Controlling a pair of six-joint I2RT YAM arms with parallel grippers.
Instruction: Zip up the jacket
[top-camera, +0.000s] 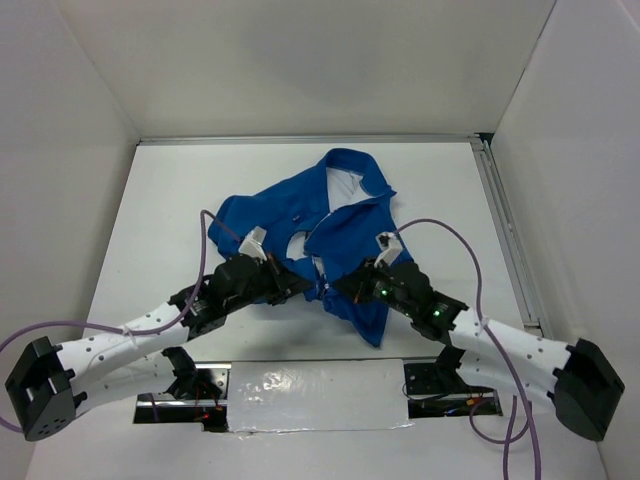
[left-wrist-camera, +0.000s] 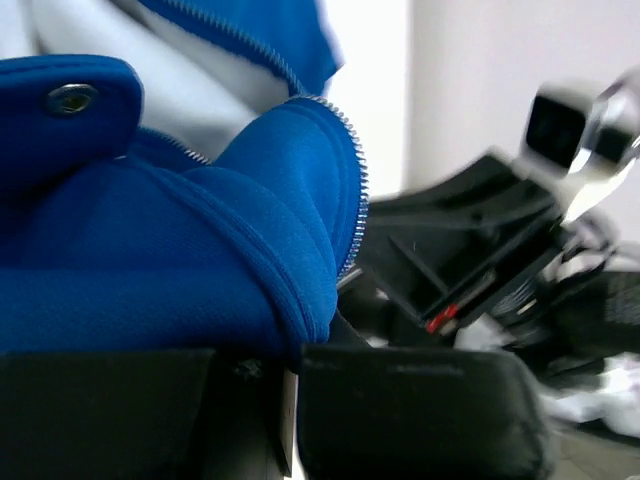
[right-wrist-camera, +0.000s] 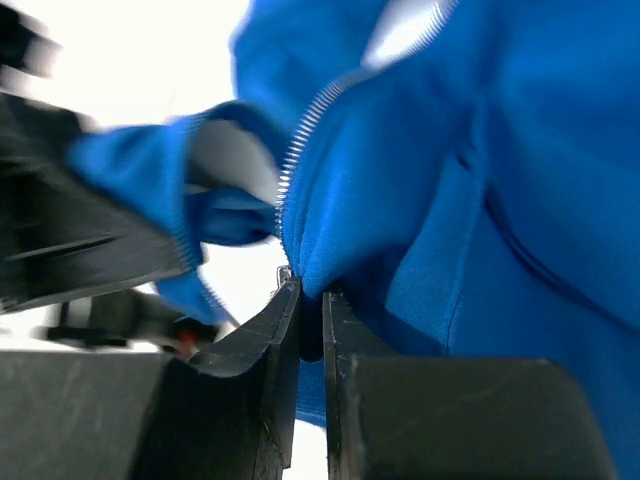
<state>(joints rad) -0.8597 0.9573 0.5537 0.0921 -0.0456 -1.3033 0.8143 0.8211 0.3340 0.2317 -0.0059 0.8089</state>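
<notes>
The bright royal-blue soft fabric jacket (top-camera: 350, 235) lay in the middle of the flat white table (top-camera: 180, 200). Its collar pointed to the far side and its lower hem to the arms. The front was partly apart at the top, so the white inner lining (top-camera: 345, 185) was visible near the collar.

The black left gripper (top-camera: 300, 288) and the black right gripper (top-camera: 348, 285) were both at the lower front of the jacket, near each other, one on each side of the opening.

In the left wrist view, the fingers of the left gripper (left-wrist-camera: 292, 370) stood almost together, and a fold of the blue cloth went down between them, so it was pinching the jacket. The pale zipper (left-wrist-camera: 355, 200) ran along the edge of this fold. A small round metal snap button (left-wrist-camera: 70, 97) sat on a blue flap at the upper left.

In the right wrist view, the right gripper (right-wrist-camera: 310, 305) was also closed on the jacket, with only a thin gap, and the blue hem was caught in it just under the line of zipper teeth (right-wrist-camera: 300, 150).

A thin purple cable (top-camera: 450, 232) ran along each arm.
</notes>
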